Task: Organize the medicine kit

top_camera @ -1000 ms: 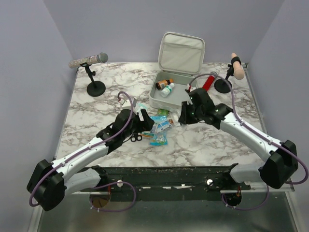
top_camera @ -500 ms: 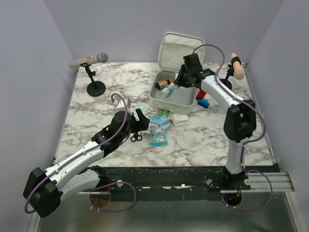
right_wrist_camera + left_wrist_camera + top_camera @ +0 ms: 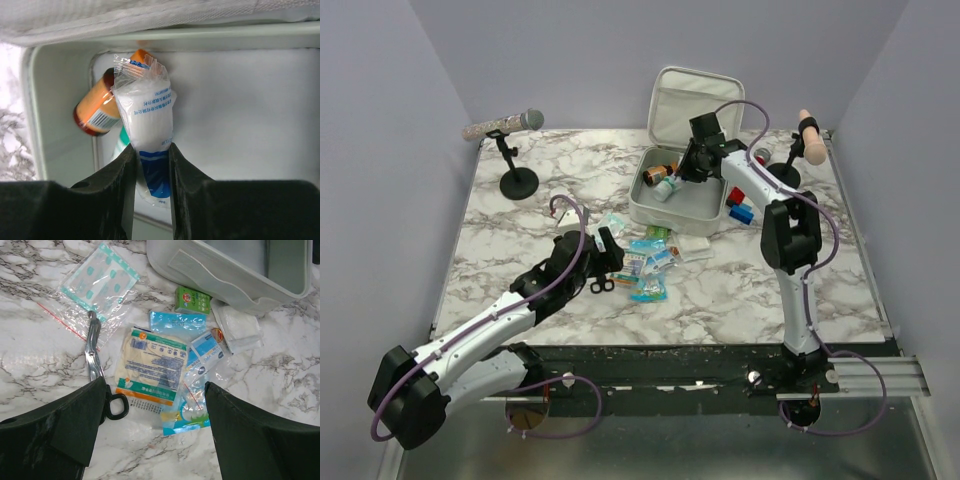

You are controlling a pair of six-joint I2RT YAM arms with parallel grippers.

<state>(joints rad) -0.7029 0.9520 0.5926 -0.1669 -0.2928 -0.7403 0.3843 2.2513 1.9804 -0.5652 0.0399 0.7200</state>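
Observation:
The medicine kit [image 3: 667,217] lies open at the back middle of the table, its lid [image 3: 697,108] standing up. An orange bottle [image 3: 94,114] and a white-and-green one [image 3: 667,186] lie in its left end. My right gripper [image 3: 682,173] hangs over that end, shut on a white and blue sealed packet [image 3: 146,117]. My left gripper [image 3: 155,390] is open just above a loose pile in front of the kit: a glove packet [image 3: 152,365], black-handled scissors [image 3: 94,360], a plaster bag [image 3: 97,282], a green box [image 3: 194,300] and a gauze pack [image 3: 241,330].
A microphone on a black stand [image 3: 517,181] is at the back left. A peach handle on a stand [image 3: 809,140] is at the back right. A red item [image 3: 734,196] and a blue one [image 3: 741,213] lie right of the kit.
My right arm swung from the pile in front of the kit up over its left end, carrying the packet. The left gripper edged slightly back from the pile and stayed open.

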